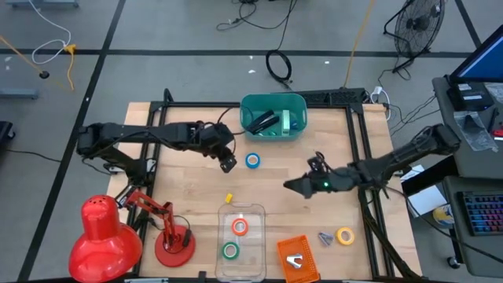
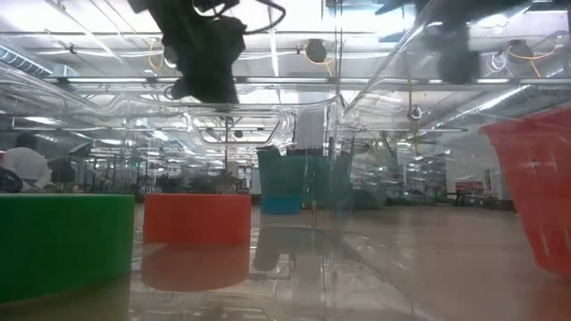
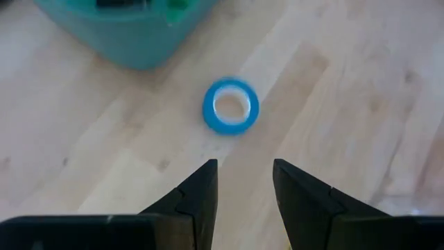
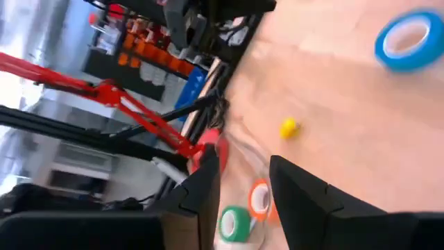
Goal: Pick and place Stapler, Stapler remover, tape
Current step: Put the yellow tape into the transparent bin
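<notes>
The blue tape roll (image 1: 252, 161) lies flat on the wood just near of the teal basket (image 1: 273, 115). My left gripper (image 1: 228, 163) hovers open right beside it on its left; in the left wrist view the blue tape roll (image 3: 231, 105) lies ahead of my open left gripper (image 3: 243, 173). A dark stapler (image 1: 263, 122) lies in the basket. The orange tape roll (image 1: 240, 227) and green tape roll (image 1: 229, 251) sit in a clear tray (image 1: 255, 212). The yellow tape roll (image 1: 345, 235) lies near the table's right near corner. My right gripper (image 1: 292, 185) hangs open over mid-table, touching nothing.
An orange bin (image 1: 297, 255) with a pale object in it stands at the near edge, with a small metal piece (image 1: 324, 237) beside it. A tiny yellow bit (image 1: 229, 198) lies mid-table. A red desk lamp (image 1: 106, 232) fills the left near corner. Bare wood lies between the two grippers.
</notes>
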